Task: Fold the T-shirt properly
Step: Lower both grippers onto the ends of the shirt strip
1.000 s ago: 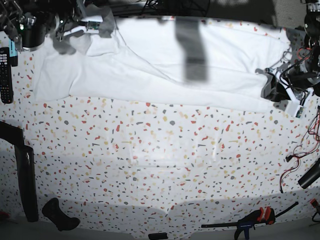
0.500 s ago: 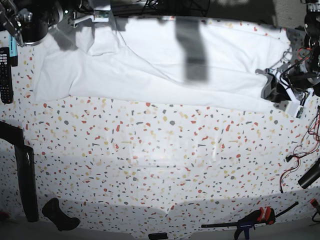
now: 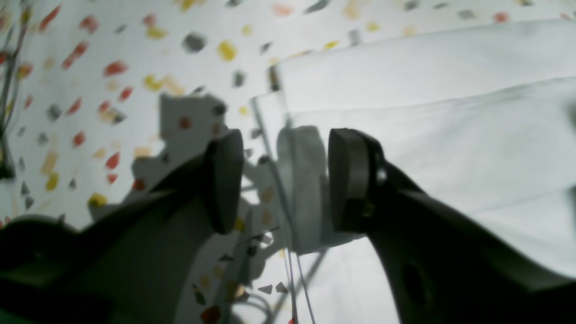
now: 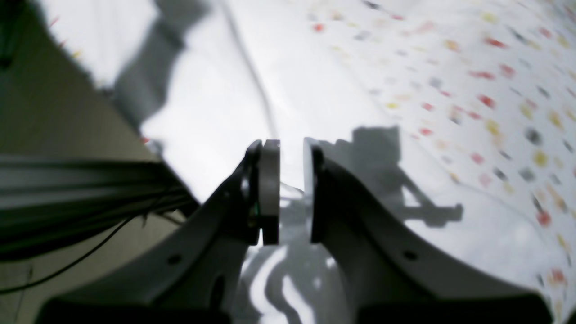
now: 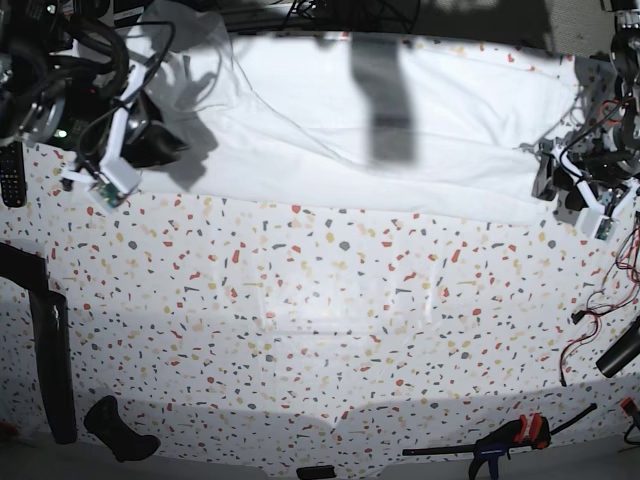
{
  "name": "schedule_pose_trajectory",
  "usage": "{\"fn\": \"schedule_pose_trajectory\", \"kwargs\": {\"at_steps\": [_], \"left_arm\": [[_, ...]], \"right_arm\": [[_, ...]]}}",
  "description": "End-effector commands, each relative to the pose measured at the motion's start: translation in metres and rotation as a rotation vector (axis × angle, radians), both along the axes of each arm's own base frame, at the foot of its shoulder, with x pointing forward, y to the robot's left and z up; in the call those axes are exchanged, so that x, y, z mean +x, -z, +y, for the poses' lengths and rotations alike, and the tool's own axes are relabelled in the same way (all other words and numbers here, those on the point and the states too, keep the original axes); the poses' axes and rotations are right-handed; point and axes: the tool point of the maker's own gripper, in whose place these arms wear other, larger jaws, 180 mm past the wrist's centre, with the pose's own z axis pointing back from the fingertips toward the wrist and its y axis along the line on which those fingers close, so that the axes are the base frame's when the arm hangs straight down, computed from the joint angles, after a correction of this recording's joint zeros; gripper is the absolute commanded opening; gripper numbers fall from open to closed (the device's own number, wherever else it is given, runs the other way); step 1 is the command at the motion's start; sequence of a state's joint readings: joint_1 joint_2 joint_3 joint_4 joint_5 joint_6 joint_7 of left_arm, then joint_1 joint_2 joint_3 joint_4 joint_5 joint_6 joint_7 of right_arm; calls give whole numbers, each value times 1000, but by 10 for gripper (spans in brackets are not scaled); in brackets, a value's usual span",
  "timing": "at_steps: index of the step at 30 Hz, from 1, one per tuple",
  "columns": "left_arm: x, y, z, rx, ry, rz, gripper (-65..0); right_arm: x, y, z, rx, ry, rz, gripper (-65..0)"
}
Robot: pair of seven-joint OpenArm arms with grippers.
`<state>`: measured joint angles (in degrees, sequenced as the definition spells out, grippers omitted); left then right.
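Observation:
The white T-shirt [image 5: 300,120] lies spread along the back of the speckled table [image 5: 320,300]. On the right of the base view, my left gripper [image 5: 548,178] is at the shirt's right end. In the left wrist view this gripper [image 3: 283,180] is open, and the edge of the T-shirt [image 3: 450,135] lies flat well below the fingers. My right gripper [image 5: 168,145] hovers over the shirt's left end. The right wrist view shows this gripper [image 4: 290,198] open by only a narrow gap above the T-shirt [image 4: 216,99].
A black remote [image 5: 10,165] lies at the left edge. Red and black cables [image 5: 600,310] trail at the right. At the front are a black-and-orange clamp [image 5: 510,435], a black handle [image 5: 120,430] and a dark bar [image 5: 55,370]. A dark shadow band [image 5: 385,100] crosses the shirt.
The right arm swung from the back-left corner forward to the shirt's left end, its jaws parting slightly. The left gripper opened off the cloth and shifted a little to the right.

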<state>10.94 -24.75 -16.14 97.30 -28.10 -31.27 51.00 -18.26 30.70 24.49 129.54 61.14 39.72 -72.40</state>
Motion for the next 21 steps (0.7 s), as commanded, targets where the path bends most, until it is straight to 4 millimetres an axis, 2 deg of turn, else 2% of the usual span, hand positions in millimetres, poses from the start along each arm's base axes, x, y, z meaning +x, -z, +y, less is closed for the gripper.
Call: {"fn": "schedule_pose_trajectory", "kwargs": {"at_steps": [1,4,6,11,15,21], "left_arm": [[10,-16,-2,-27,5,-56,-327],[11,-25,-20,-162,16,-69,-327],[13,-29,-24,-195,20,-79,-327],[26,-14,-8,-197,-33,-31,-327],[22,4,-6,-260,-58,68,-328],[19,7,-7,-265,-62,77,-328]], "right_arm": [[5,-12,-3,6,8,-52,-554],[10,-21,-17,11,72,-85,-554],[9,-25,-20,28,87,-86,-554],[0,-31,-21,65,70,-60,-554],[0,-32,-24,62,76,-62,-554],[0,-32,-23,64,76,-63,-554]]}}
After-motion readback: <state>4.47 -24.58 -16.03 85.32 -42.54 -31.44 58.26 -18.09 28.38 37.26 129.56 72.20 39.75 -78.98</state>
